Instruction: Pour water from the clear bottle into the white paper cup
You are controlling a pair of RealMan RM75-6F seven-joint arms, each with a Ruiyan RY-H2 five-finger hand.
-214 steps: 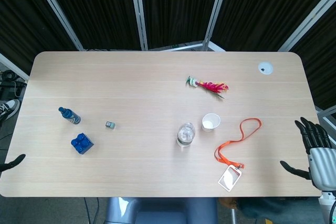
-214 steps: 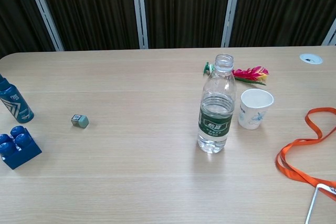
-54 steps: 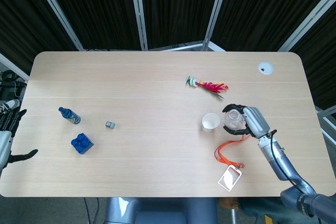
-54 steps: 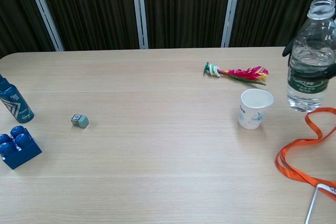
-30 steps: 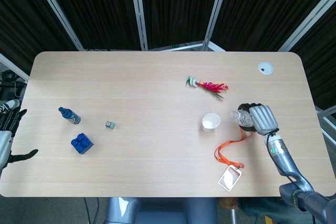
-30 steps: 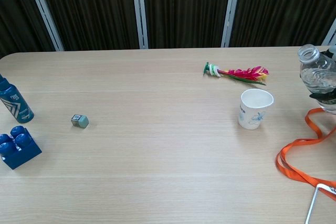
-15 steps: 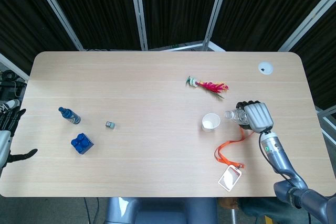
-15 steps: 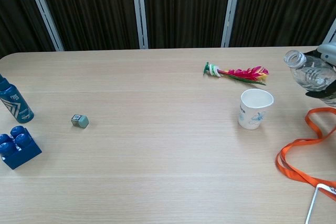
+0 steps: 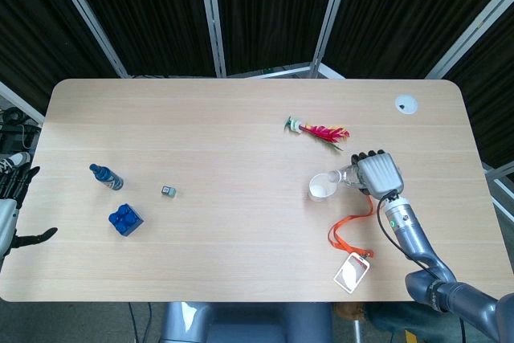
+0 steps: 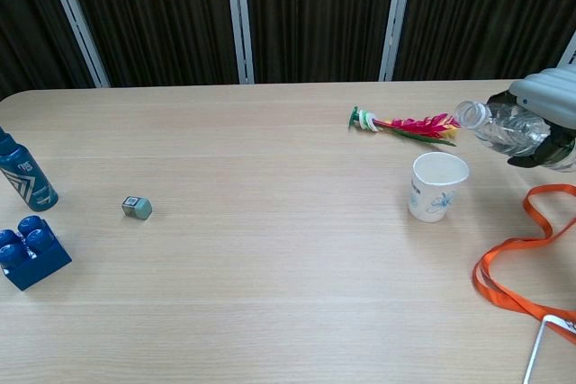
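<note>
The right hand (image 10: 547, 119) was clamped around the body of the clear bottle (image 10: 499, 129), holding it above the table (image 9: 201, 142) and tipped almost level. The bottle's long axis ran leftward from the hand, with the open neck pointing toward the white paper cup (image 10: 437, 185). In the chest view the neck sat just above and slightly to the right of the cup's rim, not touching it; in the head view the mouth appeared to reach the cup's edge. The pour would likely turn on carrying the mouth a little further left, over the opening, before tilting more. Water lay along the lower side of the bottle; no stream was visible. The cup stood upright, and its contents could not be told. The left hand (image 9: 14, 198) hung at the far left table edge, fingers apart and holding nothing, well apart from the cup.
</note>
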